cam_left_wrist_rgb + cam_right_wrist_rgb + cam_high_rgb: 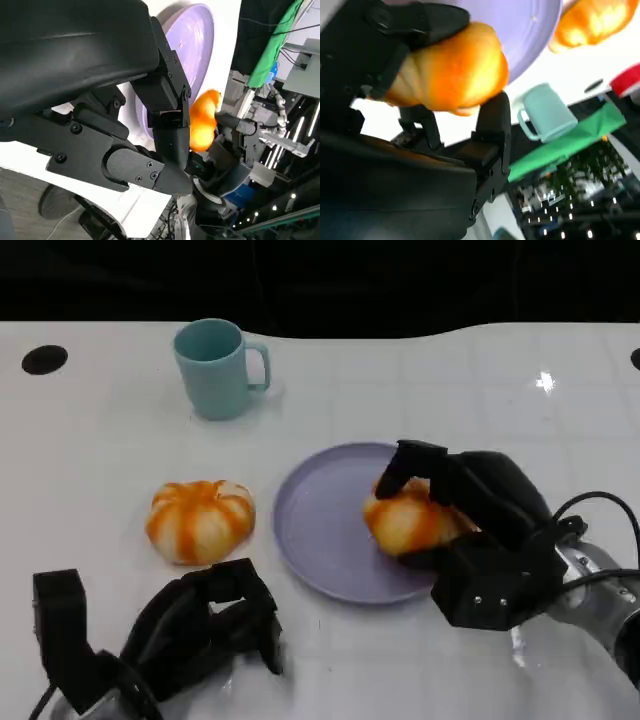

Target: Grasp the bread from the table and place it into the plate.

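Right hand [470,530] grips bread [410,520] (over plate [320,530]); fingers wrapped.

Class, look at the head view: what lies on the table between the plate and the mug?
Nothing: the stretch of white table between the plate and the mug is bare in the head view.

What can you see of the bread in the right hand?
The held bread is a round, glossy bun, orange with paler patches, and looks soft. The right hand grips it, fingers over its top and under its side. It sits over the right part of the purple plate; contact with the plate cannot be told.
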You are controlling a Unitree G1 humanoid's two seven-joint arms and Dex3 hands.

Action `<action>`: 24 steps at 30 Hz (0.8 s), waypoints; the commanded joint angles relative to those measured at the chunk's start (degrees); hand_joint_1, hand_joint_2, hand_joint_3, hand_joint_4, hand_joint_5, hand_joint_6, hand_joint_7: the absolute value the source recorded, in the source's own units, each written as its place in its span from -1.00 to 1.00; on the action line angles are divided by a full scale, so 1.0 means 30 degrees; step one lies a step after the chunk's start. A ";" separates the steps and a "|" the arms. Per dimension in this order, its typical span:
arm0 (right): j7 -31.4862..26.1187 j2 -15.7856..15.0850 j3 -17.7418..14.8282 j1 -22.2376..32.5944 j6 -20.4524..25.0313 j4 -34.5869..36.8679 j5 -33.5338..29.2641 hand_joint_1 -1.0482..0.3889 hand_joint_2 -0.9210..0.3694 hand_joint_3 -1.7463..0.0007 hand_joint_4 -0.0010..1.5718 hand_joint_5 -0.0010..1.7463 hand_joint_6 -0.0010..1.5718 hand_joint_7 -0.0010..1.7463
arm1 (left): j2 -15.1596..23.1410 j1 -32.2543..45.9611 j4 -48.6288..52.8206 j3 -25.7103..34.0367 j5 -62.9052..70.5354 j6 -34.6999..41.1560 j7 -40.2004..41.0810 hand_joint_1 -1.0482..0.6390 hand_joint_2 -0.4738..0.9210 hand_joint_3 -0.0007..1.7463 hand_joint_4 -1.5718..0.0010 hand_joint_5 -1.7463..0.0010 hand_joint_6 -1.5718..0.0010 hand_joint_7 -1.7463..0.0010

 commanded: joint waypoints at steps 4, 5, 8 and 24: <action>0.1751 -0.0900 0.0378 -0.0165 0.0199 -0.0402 -0.0061 -0.59 -1.00 0.59 -1.00 0.75 -1.00 0.34 | 0.0179 0.0620 -0.0379 0.0064 0.0067 0.0387 0.0304 -0.57 0.94 -1.00 -0.24 -0.60 -0.26 -0.08; 0.1885 -0.0947 0.0393 -0.0130 0.0167 -0.0450 -0.0051 -0.60 -1.00 0.59 -1.00 0.72 -1.00 0.32 | 0.0174 0.0632 -0.0408 0.0070 0.0063 0.0404 0.0313 -0.57 0.94 -1.00 -0.24 -0.61 -0.26 -0.09; 0.2212 -0.1071 0.0441 0.0025 0.0143 -0.0561 -0.0056 -0.63 -1.00 0.58 -1.00 0.62 -1.00 0.22 | 0.0180 0.0579 -0.0358 0.0097 0.0009 0.0513 0.0230 -0.57 0.94 -1.00 -0.23 -0.61 -0.25 -0.10; 0.3133 -0.1912 0.0232 0.0619 -0.0543 -0.1289 0.0241 -0.69 -1.00 0.57 -1.00 0.11 -1.00 -0.23 | 0.0116 0.0287 -0.0139 0.0072 0.0143 0.0508 0.0468 -0.60 0.93 -1.00 -0.25 -0.61 -0.24 -0.17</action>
